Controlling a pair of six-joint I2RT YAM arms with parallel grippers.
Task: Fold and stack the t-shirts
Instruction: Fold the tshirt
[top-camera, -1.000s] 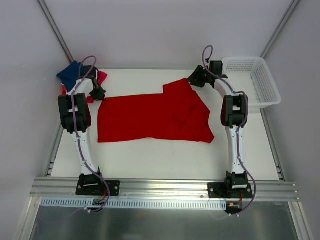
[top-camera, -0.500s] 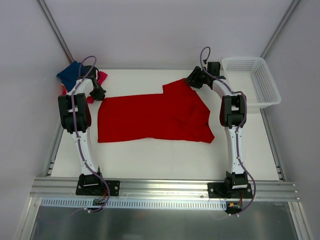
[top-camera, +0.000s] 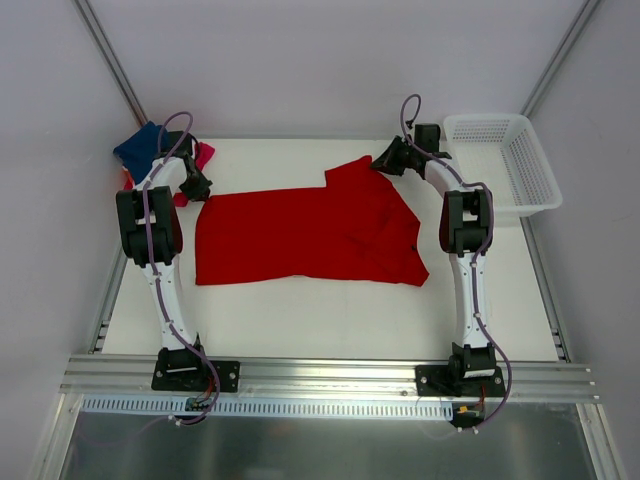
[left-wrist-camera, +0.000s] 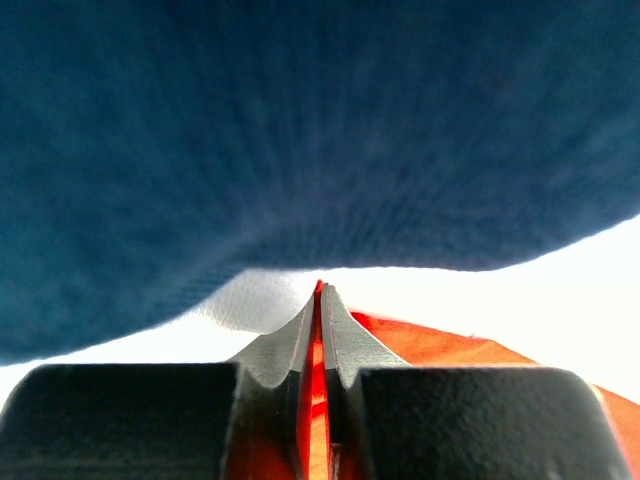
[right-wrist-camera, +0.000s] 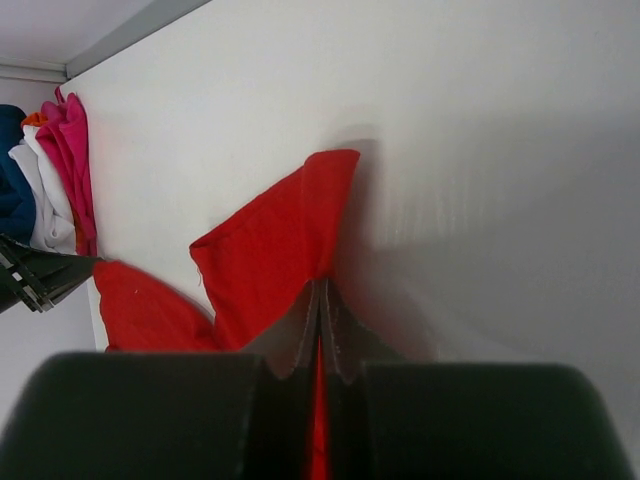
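The large red t-shirt (top-camera: 310, 235) lies spread flat across the middle of the table. My left gripper (top-camera: 200, 188) is at its far left corner, shut on a pinch of red cloth (left-wrist-camera: 320, 400). The navy folded shirt (left-wrist-camera: 300, 120) fills the top of the left wrist view, with white cloth (left-wrist-camera: 250, 302) under it. My right gripper (top-camera: 381, 163) is at the far right sleeve (right-wrist-camera: 270, 250), shut on its edge. The folded stack stands at the far left: navy (top-camera: 140, 148), magenta (top-camera: 205, 153), white (right-wrist-camera: 40, 205).
A white mesh basket (top-camera: 512, 170) stands at the far right beside the right arm. The left gripper's fingers (right-wrist-camera: 40, 282) show at the left edge of the right wrist view. The table's back edge runs behind both grippers.
My right gripper has shifted slightly left and shut on the sleeve edge. The left arm and the rest of the shirt have not visibly moved.
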